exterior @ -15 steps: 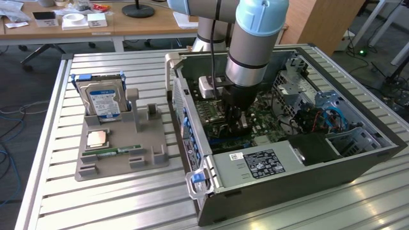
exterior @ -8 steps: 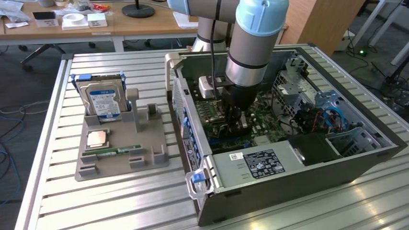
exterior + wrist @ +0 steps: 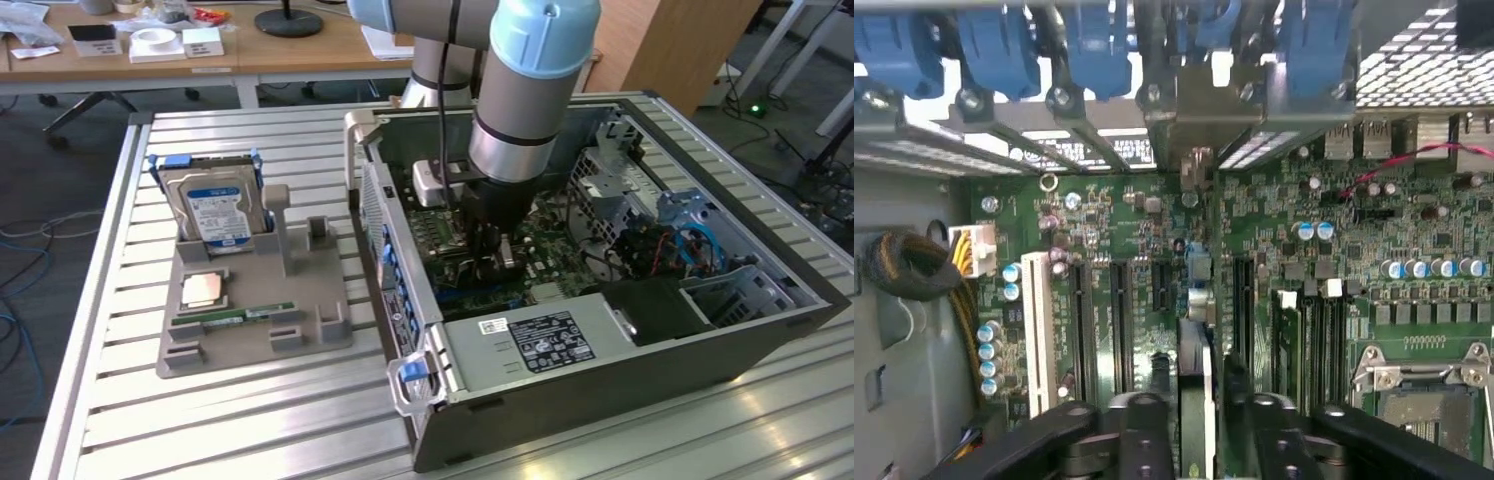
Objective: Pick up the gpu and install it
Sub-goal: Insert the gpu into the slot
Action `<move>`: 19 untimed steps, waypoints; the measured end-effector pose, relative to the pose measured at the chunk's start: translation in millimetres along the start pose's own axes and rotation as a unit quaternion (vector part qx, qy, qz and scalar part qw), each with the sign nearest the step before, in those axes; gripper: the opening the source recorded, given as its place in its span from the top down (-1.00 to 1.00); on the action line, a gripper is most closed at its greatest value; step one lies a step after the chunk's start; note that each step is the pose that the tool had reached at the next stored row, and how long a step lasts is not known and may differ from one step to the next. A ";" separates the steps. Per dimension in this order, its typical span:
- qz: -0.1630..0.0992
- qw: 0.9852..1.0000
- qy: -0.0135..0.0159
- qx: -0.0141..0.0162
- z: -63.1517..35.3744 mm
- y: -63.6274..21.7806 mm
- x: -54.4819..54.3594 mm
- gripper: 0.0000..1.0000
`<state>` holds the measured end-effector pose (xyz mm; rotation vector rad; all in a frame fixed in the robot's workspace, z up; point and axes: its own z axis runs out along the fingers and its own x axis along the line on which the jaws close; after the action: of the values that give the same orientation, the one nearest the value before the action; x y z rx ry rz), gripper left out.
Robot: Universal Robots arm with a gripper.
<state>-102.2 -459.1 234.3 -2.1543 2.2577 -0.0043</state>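
Gripper [image 3: 1194,425] low inside the open PC case [image 3: 747,330], centre of the exterior frame. The gpu [image 3: 1194,380] stands edge-on between its fingers [image 3: 1144,430] over the motherboard [image 3: 1414,230] slots, bracket at the case's rear wall. Cannot tell whether the gripper clamps it or has let go.

The exterior view looks down at a slant from high up and somewhat back, taking in the slatted table [image 3: 267,420] and the open computer case [image 3: 747,310]. The wrist view sits close inside that case, facing straight at the motherboard [image 3: 1104,250]. Both views share the motherboard.
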 end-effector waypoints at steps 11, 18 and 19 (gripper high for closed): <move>0.000 1.000 0.000 0.000 -1.3 -0.1 0.1 -0.25; 0.000 1.000 0.000 0.000 -17.2 -0.4 -0.1 -0.25; 0.000 1.000 0.000 0.000 -20.3 -0.5 -0.2 -0.25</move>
<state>-102.0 -459.2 254.7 -2.1550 2.2576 -0.0045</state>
